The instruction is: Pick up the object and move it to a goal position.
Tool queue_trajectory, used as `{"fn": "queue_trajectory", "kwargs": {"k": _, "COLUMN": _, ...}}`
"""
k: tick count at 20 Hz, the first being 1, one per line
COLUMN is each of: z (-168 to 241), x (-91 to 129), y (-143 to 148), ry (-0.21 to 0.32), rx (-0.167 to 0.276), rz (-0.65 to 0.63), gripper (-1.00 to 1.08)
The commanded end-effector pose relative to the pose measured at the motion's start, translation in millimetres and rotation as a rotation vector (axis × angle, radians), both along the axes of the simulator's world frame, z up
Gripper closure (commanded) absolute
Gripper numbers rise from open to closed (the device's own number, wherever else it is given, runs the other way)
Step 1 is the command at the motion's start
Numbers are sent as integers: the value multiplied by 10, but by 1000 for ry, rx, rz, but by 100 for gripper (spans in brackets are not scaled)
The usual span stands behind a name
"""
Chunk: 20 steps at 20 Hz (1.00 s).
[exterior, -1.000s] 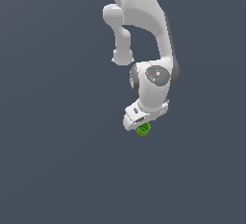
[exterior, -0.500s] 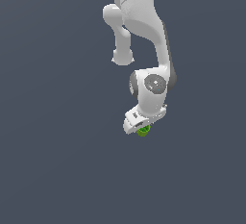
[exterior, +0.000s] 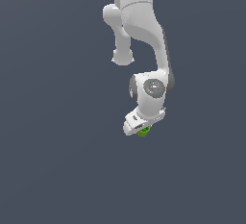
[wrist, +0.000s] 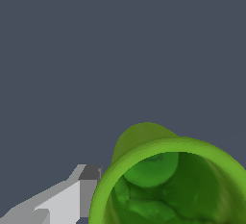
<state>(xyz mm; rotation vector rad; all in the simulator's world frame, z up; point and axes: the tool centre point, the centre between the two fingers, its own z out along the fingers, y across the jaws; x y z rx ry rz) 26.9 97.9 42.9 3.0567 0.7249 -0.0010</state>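
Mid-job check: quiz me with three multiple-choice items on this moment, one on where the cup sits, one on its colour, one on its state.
1. Where is the green cup in the exterior view?
A. Directly beneath the gripper
B. Far off at the view's left edge
C. Beside the arm's base

2. What colour is the cup?
A. Red
B. Bright green
C. Blue

3. How does the cup's top appear in the wrist view?
A. Closed by a lid
B. Crushed flat
C. Open and hollow

Answers: 1 A, the cup peeks out just under the white gripper. 2 B, both views show it green. 3 C, the wrist view looks into its hollow interior past the rim.
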Motion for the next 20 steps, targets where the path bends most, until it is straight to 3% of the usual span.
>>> {"fn": "queue_trajectory", "kwargs": {"k": 1, "z": -4, "x": 2, "y": 4, "ry": -1, "rx": 0, "rz": 0, "gripper": 108}}
{"fn": "queue_trajectory", "kwargs": {"k": 11, "z": 24, "x": 15, "y": -61, "ry": 0, "rx": 0, "rz": 0, "gripper": 108}}
{"fn": "queue_trajectory", "kwargs": {"k": 20, "z": 255, "x": 160, "y": -658, "ry": 0, "rx": 0, "rz": 0, "gripper": 108}}
